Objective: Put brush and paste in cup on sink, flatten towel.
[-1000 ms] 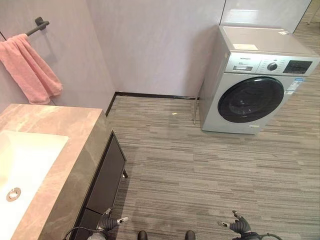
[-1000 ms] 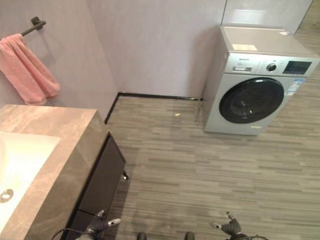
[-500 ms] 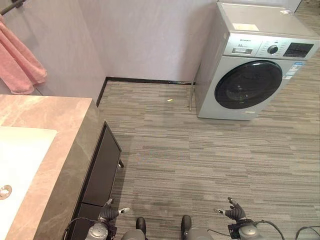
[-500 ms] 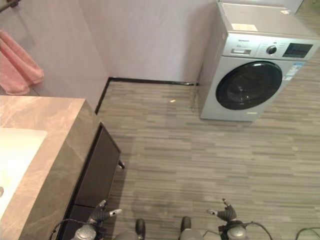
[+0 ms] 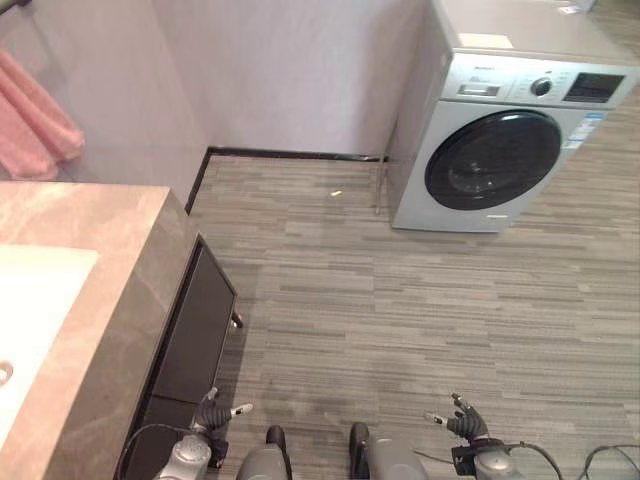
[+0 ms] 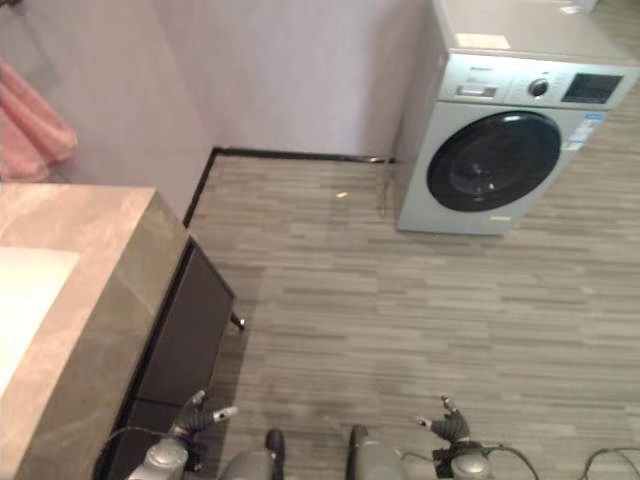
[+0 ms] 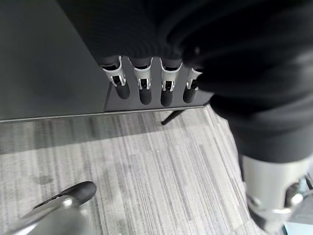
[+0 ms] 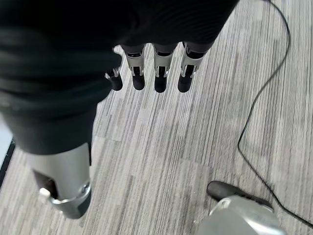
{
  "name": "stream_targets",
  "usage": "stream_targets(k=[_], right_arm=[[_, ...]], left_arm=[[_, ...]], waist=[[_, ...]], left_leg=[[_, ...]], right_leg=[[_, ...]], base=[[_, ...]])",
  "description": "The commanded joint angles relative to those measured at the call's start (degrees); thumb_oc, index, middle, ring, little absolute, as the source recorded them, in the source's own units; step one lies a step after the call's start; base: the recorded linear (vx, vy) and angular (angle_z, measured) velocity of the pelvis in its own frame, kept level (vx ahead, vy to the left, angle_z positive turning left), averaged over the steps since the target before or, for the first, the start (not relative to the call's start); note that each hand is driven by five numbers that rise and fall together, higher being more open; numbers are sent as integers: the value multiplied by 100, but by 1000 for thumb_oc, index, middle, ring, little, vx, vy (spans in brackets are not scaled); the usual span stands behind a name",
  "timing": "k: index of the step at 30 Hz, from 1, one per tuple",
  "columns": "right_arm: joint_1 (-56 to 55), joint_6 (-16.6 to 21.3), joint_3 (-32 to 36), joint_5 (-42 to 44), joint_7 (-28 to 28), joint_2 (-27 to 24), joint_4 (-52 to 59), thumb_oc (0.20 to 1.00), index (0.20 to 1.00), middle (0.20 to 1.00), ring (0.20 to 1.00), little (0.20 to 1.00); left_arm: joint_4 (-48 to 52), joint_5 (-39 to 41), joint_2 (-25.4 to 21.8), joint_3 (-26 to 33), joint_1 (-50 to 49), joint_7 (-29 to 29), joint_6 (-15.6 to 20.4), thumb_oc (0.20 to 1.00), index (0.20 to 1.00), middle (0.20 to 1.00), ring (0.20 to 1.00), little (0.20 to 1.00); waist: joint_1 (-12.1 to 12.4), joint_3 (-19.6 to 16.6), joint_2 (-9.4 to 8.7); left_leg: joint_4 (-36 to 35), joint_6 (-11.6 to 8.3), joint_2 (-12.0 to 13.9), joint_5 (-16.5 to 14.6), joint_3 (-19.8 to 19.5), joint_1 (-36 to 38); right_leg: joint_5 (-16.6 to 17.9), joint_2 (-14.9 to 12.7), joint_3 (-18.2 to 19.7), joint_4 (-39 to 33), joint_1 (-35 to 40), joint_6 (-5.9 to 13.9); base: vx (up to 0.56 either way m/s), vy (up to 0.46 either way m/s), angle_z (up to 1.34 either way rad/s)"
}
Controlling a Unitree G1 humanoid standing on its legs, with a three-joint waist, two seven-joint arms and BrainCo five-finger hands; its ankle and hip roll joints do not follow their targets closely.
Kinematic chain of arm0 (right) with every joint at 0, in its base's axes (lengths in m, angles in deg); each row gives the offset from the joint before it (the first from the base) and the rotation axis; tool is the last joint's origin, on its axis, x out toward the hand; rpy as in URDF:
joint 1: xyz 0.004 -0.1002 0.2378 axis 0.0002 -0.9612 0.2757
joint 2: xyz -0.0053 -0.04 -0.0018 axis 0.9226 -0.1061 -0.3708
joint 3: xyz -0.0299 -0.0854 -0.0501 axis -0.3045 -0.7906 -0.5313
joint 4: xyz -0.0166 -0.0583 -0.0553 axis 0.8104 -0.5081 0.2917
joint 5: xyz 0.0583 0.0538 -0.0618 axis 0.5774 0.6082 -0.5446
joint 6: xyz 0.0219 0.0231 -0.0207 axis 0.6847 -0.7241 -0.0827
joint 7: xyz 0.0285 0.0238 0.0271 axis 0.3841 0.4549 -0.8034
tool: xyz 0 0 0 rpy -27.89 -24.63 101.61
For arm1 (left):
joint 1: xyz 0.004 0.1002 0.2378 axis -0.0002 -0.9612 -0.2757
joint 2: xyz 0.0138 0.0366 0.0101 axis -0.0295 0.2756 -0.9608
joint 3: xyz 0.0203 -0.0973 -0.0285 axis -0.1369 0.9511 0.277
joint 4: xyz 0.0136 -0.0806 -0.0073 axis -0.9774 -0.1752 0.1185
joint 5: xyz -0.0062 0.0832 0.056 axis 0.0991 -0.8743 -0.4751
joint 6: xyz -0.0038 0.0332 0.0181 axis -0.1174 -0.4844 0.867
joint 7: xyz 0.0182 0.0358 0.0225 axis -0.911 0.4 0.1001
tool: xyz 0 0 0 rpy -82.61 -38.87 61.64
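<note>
The pink towel (image 5: 35,125) hangs bunched against the wall at the far left, above the marble worktop (image 5: 100,270) with its white sink basin (image 5: 30,310). Brush, paste and cup cannot be located from this position.

The left robot hand (image 5: 212,415) hangs low beside the dark vanity cabinet (image 5: 195,340), fingers relaxed and straight, holding nothing. The right robot hand (image 5: 462,425) hangs over the wood-look floor (image 5: 400,290), fingers likewise apart and empty. A washing machine (image 5: 500,120) stands well apart at the far right.

Risks, as judged:
- The left robot hand is close to the cabinet front; raising it carelessly could strike the worktop edge.
- With the items unlocated, a reach begun now would be blind.
- Tugging the towel unevenly could pull it off its rail.
</note>
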Motion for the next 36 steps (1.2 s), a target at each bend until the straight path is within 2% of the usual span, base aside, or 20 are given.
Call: stream_targets(k=[1, 5, 7, 9, 14, 16, 17, 18, 19, 20, 21, 22, 25, 26, 27, 29, 31, 33, 34, 36], right_arm=[[-30, 118, 83, -54, 264, -279, 257, 1000, 1000, 1000, 1000, 1000], [93, 87, -73, -334, 336, -294, 140, 1000, 1000, 1000, 1000, 1000], [129, 78, -76, -364, 347, -279, 58, 1000, 1000, 1000, 1000, 1000], [235, 40, -140, -407, 312, -99, 5, 1000, 1000, 1000, 1000, 1000], [315, 22, -140, -443, 276, -16, 121, 1000, 1000, 1000, 1000, 1000], [313, 26, -158, -510, 243, -16, 226, 1000, 1000, 1000, 1000, 1000], [326, 19, -195, -571, 251, -12, 378, 1000, 1000, 1000, 1000, 1000], [326, 18, -195, -572, 251, -12, 379, 1000, 1000, 1000, 1000, 1000], [332, 30, -238, -627, 265, -6, 529, 1000, 1000, 1000, 1000, 1000], [332, 30, -238, -627, 265, -6, 529, 1000, 1000, 1000, 1000, 1000], [315, 80, -245, -537, 270, -13, 740, 1000, 1000, 1000, 1000, 1000], [316, 80, -245, -537, 270, -14, 741, 1000, 1000, 1000, 1000, 1000], [312, 84, -325, -548, 255, 24, 806, 1000, 1000, 1000, 1000, 1000], [335, 108, -356, -534, 269, -26, 919, 1000, 1000, 1000, 1000, 1000], [333, 107, -358, -534, 269, -27, 921, 1000, 1000, 1000, 1000, 1000], [305, 108, -373, -539, 268, -53, 912, 1000, 1000, 1000, 1000, 1000], [201, 95, -314, -571, 247, -47, 947, 1000, 1000, 1000, 1000, 1000], [82, 90, -286, -585, 224, -55, 1046, 1000, 1000, 1000, 1000, 1000], [13, 97, -245, -555, 193, -119, 987, 1000, 1000, 1000, 1000, 1000], [-108, 92, -254, -626, 142, -205, 1009, 1000, 1000, 1000, 1000, 1000]], left_arm=[[-67, -14, -81, 290, -34, 156, 84, 1000, 1000, 1000, 1000, 1000], [-59, -70, -13, 281, -121, 274, 152, 1000, 1000, 1000, 1000, 1000], [-43, -51, -3, 302, -159, 284, 152, 1000, 1000, 1000, 1000, 1000], [-18, 5, 33, 331, -252, 285, 151, 1000, 1000, 1000, 1000, 1000], [116, -174, 1, 211, -265, 222, 159, 1000, 1000, 1000, 1000, 1000], [176, -270, -6, 156, -247, 206, 141, 1000, 1000, 1000, 1000, 1000], [258, -311, -37, 128, -208, 218, 136, 1000, 1000, 1000, 1000, 1000], [258, -311, -37, 128, -208, 218, 136, 1000, 1000, 1000, 1000, 1000], [350, -388, -85, 64, -171, 202, 143, 1000, 1000, 1000, 1000, 1000], [350, -388, -85, 64, -171, 202, 143, 1000, 1000, 1000, 1000, 1000], [481, -465, -157, -30, -77, 174, 114, 1000, 1000, 1000, 1000, 1000], [482, -465, -156, -29, -76, 174, 113, 1000, 1000, 1000, 1000, 1000], [402, -452, -192, 0, -62, 183, 117, 1000, 1000, 1000, 1000, 1000], [244, -505, -209, -2, 23, 177, 125, 1000, 1000, 1000, 1000, 1000], [242, -505, -207, -1, 21, 176, 127, 1000, 1000, 1000, 1000, 1000], [41, -537, -252, 56, 113, 204, 159, 1000, 1000, 1000, 1000, 1000], [-43, -536, -229, 131, 50, 201, 179, 1000, 1000, 1000, 1000, 1000], [-25, -547, -215, 108, 21, 175, 172, 1000, 1000, 1000, 1000, 1000], [-68, -587, -185, 50, 56, 140, 158, 1000, 1000, 1000, 1000, 1000], [-87, -559, -145, 84, -10, 111, 131, 1000, 1000, 1000, 1000, 1000]], waist=[[-22, 20, 24], [243, 35, 132], [303, 27, 144], [447, -120, 109], [521, -236, -22], [545, -260, -53], [532, -192, -7], [537, -189, -11], [444, -24, 98], [445, -24, 96], [216, 94, 174], [217, 86, 183], [148, 128, 166], [-53, 120, 39], [-54, 143, 56], [-314, 113, -64], [-320, 67, -99], [-356, 16, -127], [-461, -86, -166], [-460, -157, -118]], left_leg=[[-698, 565, -203, -65, 360, -382], [-1788, 555, -202, 389, 160, -472], [-1823, 545, -198, 473, 134, -465], [-1569, 782, -395, 289, 5, -414], [-951, 1023, -654, -215, 231, -564], [-851, 1157, -775, -448, 309, -438], [-942, 1282, -843, -566, 300, -192], [-944, 1285, -847, -566, 307, -188], [-1068, 1393, -873, -641, 262, 140], [-1068, 1393, -874, -641, 263, 141], [-1137, 1403, -916, -779, 90, 483], [-1141, 1401, -907, -773, 88, 473], [-1272, 1373, -875, -911, 123, 868], [-1449, 1327, -967, -1038, -27, 1170], [-1453, 1323, -948, -1054, -33, 1208], [-1782, 1255, -992, -1144, -326, 1586], [-1919, 1160, -882, -1223, -360, 1867], [-1886, 1117, -877, -1279, -411, 1925], [-1612, 1072, -867, -1410, -548, 1968], [-1205, 958, -756, -1421, -594, 2036]], right_leg=[[483, 92, 128, -1310, 969, 339], [391, 150, 362, -1489, 1282, 472], [356, 150, 398, -1490, 1352, 498], [107, -42, 580, -1256, 1483, 632], [110, -359, 635, -735, 1373, 837], [670, -564, 695, -16, 1069, 980], [1318, -644, 683, 837, 684, 978], [1313, -649, 692, 849, 678, 981], [1734, -630, 610, 1713, 291, 974], [1733, -631, 612, 1715, 290, 974], [1353, -106, 828, 1945, -220, 916], [1366, -97, 825, 1933, -227, 914], [1084, -387, 164, 1265, -514, 806], [1171, -114, 510, 141, -913, 882], [1177, -95, 498, 106, -859, 881], [1716, 18, 1312, -1129, -1136, 1074], [1865, -86, 925, -1233, -1180, 1111], [1817, -93, 875, -1210, -1042, 1071], [1756, 120, 1211, -933, -953, 946], [1491, 286, 1081, -702, -790, 804]], base=[[213, 53, 20], [299, 114, -18], [266, 118, -36], [408, 294, -52], [264, 217, -59], [230, 232, -18], [213, 232, -19], [256, 314, -12], [106, 155, -2], [321, 221, 24], [213, 68, 25], [379, 144, 35], [326, 27, 14], [340, -64, -24], [473, -111, 0], [465, -144, 34], [392, -143, 38], [270, -150, 38], [473, -249, 45], [433, -217, 99]])
